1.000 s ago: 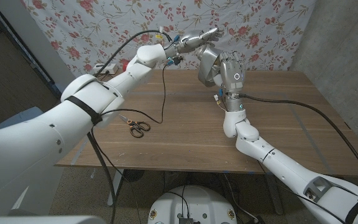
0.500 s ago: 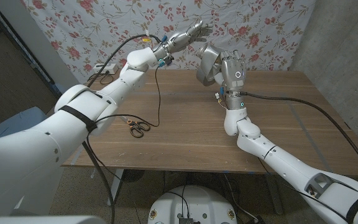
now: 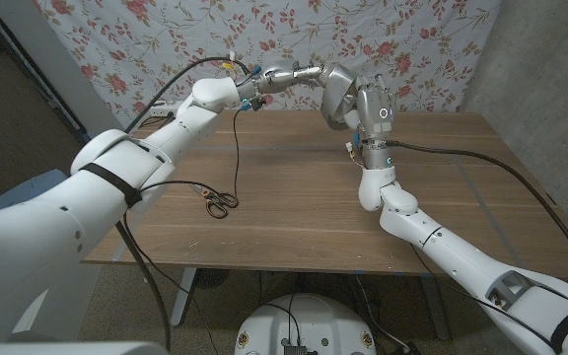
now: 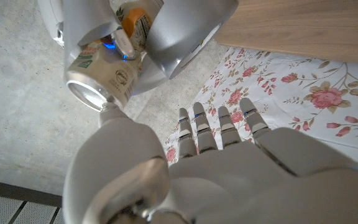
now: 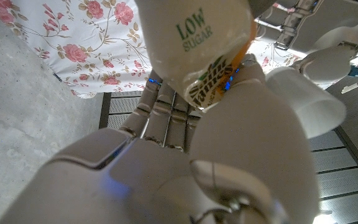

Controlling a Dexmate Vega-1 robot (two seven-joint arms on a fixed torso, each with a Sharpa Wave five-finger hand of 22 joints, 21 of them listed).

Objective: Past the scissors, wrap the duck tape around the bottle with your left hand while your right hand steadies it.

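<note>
My right hand (image 3: 373, 110) holds a bottle (image 3: 335, 87) up in the air over the far side of the table. The bottle (image 4: 107, 68) has a white and green label, an orange fruit print and a silvery end; "LOW SUGAR" is printed on the bottle (image 5: 197, 37) in the right wrist view. The left hand (image 3: 297, 75) reaches in beside it, its fingers (image 4: 219, 127) straight and together, its thumb tip at the bottle's silvery end. I cannot make out any loose tape. Black-handled scissors (image 3: 220, 203) lie on the table's left part.
The wooden table (image 3: 442, 197) stretches wide under both arms. A black cable (image 3: 237, 148) hangs from the left arm down to the tabletop near the scissors. A flowered cloth (image 3: 166, 39) hangs behind the table, and a grey wall (image 3: 550, 59) stands at the right.
The left hand has dropped from above the bottle and closed in on it. The right hand has held the bottle at about the same height.
</note>
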